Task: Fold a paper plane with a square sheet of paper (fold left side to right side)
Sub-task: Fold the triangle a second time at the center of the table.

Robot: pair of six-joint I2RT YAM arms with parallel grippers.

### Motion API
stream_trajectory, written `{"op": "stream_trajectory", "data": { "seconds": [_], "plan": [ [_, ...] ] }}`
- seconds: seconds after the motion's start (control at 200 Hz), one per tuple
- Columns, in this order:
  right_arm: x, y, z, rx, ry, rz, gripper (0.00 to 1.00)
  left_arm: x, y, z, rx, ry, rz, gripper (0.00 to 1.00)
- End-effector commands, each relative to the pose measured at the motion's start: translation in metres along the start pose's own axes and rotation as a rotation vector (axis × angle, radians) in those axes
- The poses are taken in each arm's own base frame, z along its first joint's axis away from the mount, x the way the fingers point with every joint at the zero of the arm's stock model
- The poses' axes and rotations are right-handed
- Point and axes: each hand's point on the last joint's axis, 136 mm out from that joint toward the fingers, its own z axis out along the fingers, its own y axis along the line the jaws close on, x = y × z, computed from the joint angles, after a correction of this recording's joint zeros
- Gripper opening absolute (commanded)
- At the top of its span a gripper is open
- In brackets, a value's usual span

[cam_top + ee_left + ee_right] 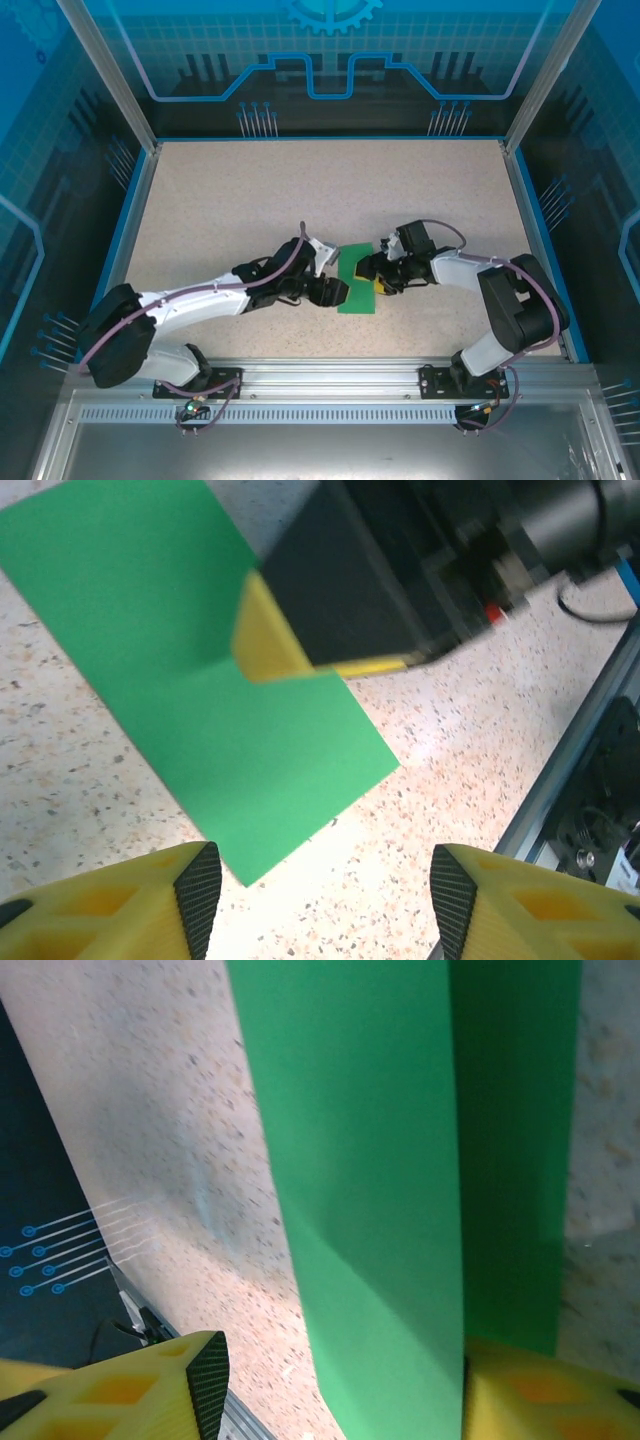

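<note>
Left tool (322, 890) open, empty, near the paper (150, 600). Right tool (340, 1385) open, one finger (265, 645) pinning the fold. Flatten the crease before you lift.

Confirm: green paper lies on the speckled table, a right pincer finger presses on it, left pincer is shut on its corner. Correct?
Wrong on the left pincer: the left wrist view shows it open, fingers apart and short of the green paper, gripping nothing. The rest stands: the paper lies on the table, and a finger of the right pincer presses on it.
</note>
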Motion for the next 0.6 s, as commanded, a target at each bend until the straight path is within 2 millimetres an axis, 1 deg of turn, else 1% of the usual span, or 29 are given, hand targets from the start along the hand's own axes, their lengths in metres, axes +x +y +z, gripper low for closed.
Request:
{"op": "stream_trajectory", "data": {
  "seconds": [0.0, 0.055, 0.155, 0.33, 0.445, 0.595],
  "plan": [
    [-0.012, 0.01, -0.004, -0.026, -0.002, -0.015, 0.58, 0.003, -0.005, -0.004, -0.068, -0.033, 0.119, 0.62],
    [-0.016, 0.014, -0.005, -0.028, -0.004, -0.022, 0.58, 0.008, -0.01, -0.001, -0.083, -0.023, 0.16, 0.62],
    [-0.021, 0.021, -0.006, -0.032, -0.006, -0.03, 0.57, 0.011, -0.023, 0.007, -0.109, -0.012, 0.229, 0.62],
    [-0.025, 0.026, -0.007, -0.042, -0.006, -0.026, 0.58, 0.016, -0.04, 0.03, -0.212, 0.02, 0.345, 0.63],
    [-0.026, 0.027, -0.006, -0.048, -0.006, -0.021, 0.58, 0.018, -0.04, 0.046, -0.266, 0.038, 0.374, 0.64],
    [-0.026, 0.027, -0.005, -0.048, -0.006, -0.015, 0.58, 0.021, -0.04, 0.061, -0.303, 0.057, 0.4, 0.64]
  ]
}}
